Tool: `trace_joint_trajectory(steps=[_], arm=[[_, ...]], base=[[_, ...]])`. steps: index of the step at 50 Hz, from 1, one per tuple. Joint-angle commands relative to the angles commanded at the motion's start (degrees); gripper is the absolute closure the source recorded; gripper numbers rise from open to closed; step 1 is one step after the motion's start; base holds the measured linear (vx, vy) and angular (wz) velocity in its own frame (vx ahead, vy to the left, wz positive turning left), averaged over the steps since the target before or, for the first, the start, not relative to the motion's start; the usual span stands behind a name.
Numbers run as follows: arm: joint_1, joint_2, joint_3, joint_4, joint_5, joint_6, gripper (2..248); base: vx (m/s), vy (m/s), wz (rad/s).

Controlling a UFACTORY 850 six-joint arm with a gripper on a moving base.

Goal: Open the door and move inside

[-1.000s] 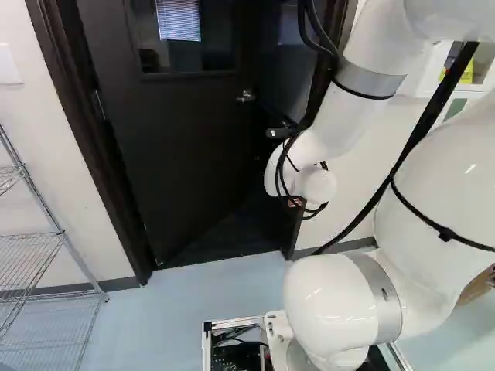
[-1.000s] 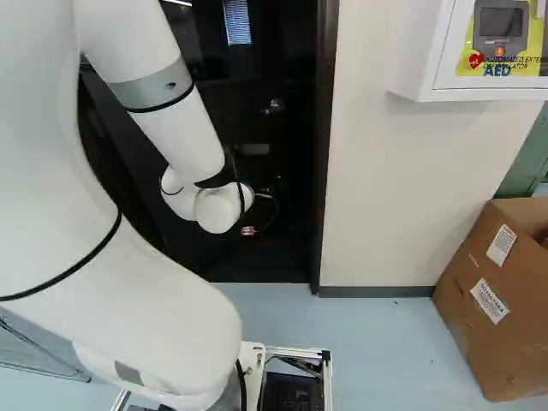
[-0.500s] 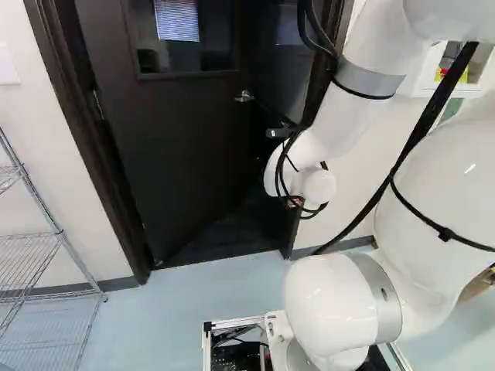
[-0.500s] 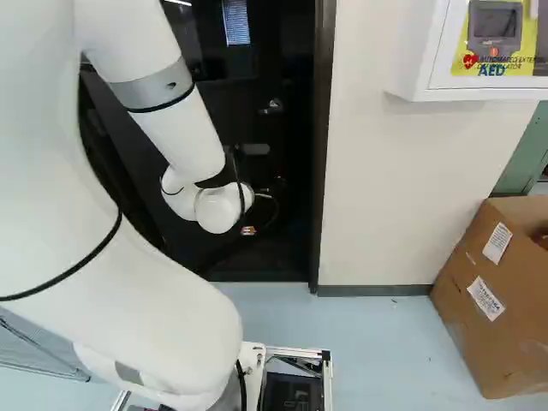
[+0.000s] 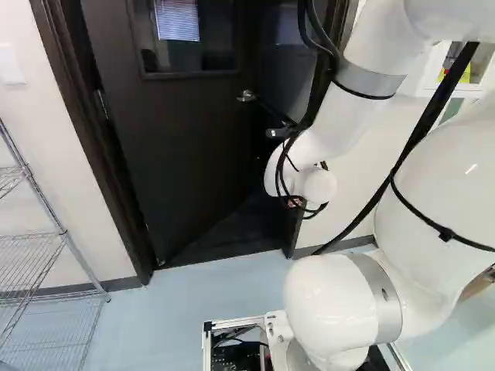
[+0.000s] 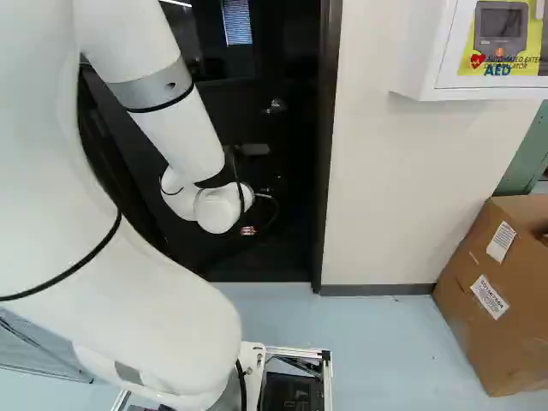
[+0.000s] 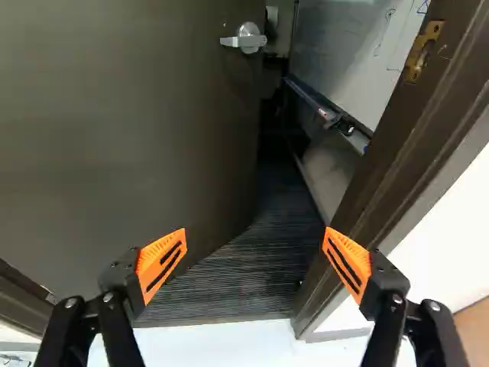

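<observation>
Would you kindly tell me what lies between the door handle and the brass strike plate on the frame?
Between the door handle and the strike plate, the wrist view shows a whiteboard with faint marks, beyond the open door.

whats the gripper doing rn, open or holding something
Gripper: open, fingers wide apart, nothing held between them.

My arm (image 5: pixel 348 112) is shiny, round and white, with grey rings (image 5: pixel 368 80). Black cables (image 5: pixel 302 22) loop behind the hand (image 6: pixel 247 230) — its black fingers have little silver screws and orange pads (image 7: pixel 152 254) with black stripes.
</observation>
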Motion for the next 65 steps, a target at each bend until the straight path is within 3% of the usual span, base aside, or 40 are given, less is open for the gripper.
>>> trace_joint_trajectory(steps=[50,65], arm=[[0.0,0.0,0.0,0.0,0.0,0.0,3],[0.0,0.0,0.0,0.0,0.0,0.0,3]], base=[[0.038,0.117,-0.019],[0.096,0.085,-0.175]])
